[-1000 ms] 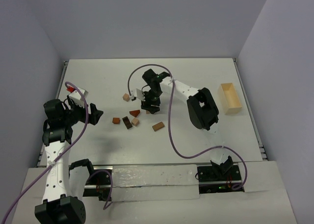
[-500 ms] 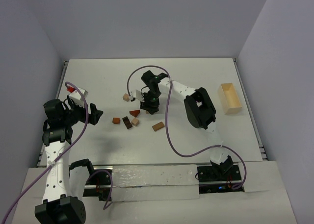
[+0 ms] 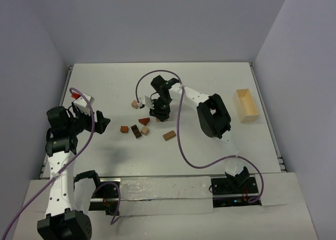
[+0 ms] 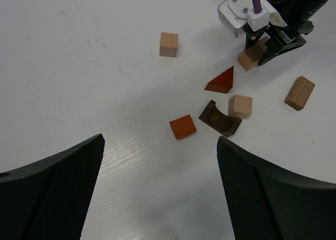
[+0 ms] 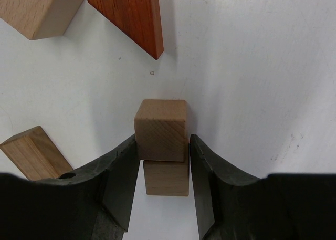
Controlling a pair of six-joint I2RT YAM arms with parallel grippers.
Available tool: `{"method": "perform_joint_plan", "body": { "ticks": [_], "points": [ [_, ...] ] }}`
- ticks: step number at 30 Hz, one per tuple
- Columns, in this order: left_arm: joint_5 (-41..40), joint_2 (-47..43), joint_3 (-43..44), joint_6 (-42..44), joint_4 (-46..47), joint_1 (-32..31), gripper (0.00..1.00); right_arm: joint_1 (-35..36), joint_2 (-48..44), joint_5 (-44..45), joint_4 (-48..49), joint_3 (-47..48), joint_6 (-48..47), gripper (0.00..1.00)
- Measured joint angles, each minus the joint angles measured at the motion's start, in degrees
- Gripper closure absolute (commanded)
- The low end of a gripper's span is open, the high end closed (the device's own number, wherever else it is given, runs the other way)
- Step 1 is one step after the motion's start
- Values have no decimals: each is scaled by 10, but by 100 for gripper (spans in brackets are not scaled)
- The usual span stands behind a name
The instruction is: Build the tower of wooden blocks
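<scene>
In the right wrist view my right gripper [image 5: 164, 145] is closing on a tan cube [image 5: 161, 129] that sits on top of a second tan cube [image 5: 166, 178]. From above, this gripper [image 3: 159, 114] points down at mid-table. Nearby lie a reddish-brown triangular piece [image 3: 144, 121], a dark brown arch block [image 3: 136, 131], a tan cube [image 3: 145, 130], a reddish-orange block [image 3: 124, 128], a tan bar [image 3: 169, 135] and a lone tan cube [image 3: 135, 103]. My left gripper [image 4: 160, 145] is open and empty, held above the table left of the blocks [image 3: 102, 123].
The larger pale wooden box [image 3: 245, 105] stands at the right side of the table. A purple cable loops from the right arm across the table's middle. In the right wrist view the triangle [image 5: 131, 14] and the bar [image 5: 34, 152] lie close to the stack.
</scene>
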Motion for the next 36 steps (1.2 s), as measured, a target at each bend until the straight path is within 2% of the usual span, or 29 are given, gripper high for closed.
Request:
{"method": "perform_joint_plan", "body": {
  "ticks": [36],
  "points": [
    [-5,-3,-2,0,1,0,6,0,0,11,0,0,9,57]
  ]
}}
